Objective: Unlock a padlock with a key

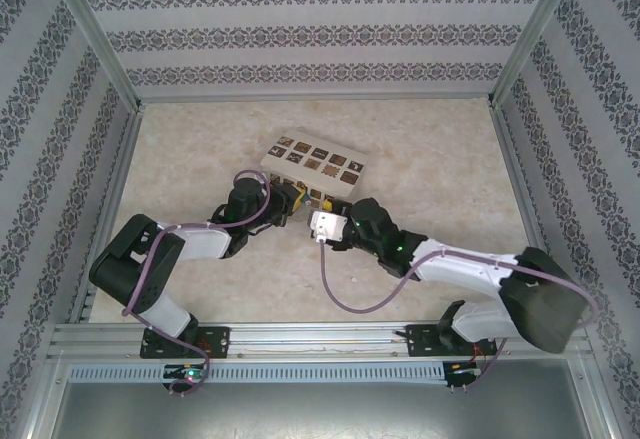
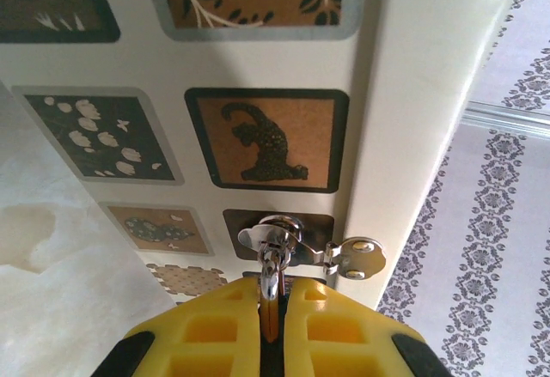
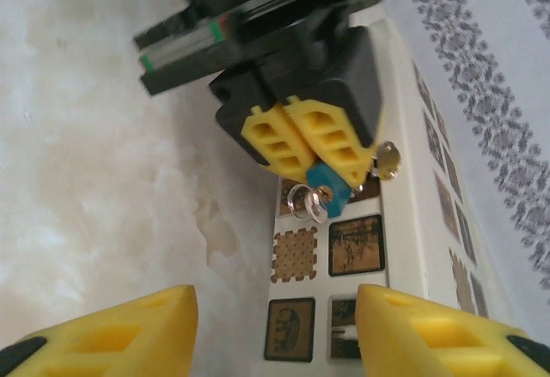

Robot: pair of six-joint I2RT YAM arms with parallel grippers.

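The left gripper (image 2: 271,301) is seen shut, its yellow fingers pressed together at the bottom centre of the left wrist view. The padlock (image 3: 327,179) is pinched at their tips. In the right wrist view its blue body is seen jutting out from between them just above centre, with silvery metal bunched at its lower left. Whether the key is among that metal cannot be told. The padlock is placed close against the patterned face of the cream box (image 2: 412,94), just beside a small metal hasp (image 2: 354,258) at the box's edge. The right gripper (image 3: 273,301) is spread open, its fingers set at the lower left and lower right of its own view, apart from the padlock. In the top view both grippers are found at the box's near side, at centre frame, over the marbled table (image 1: 440,159).
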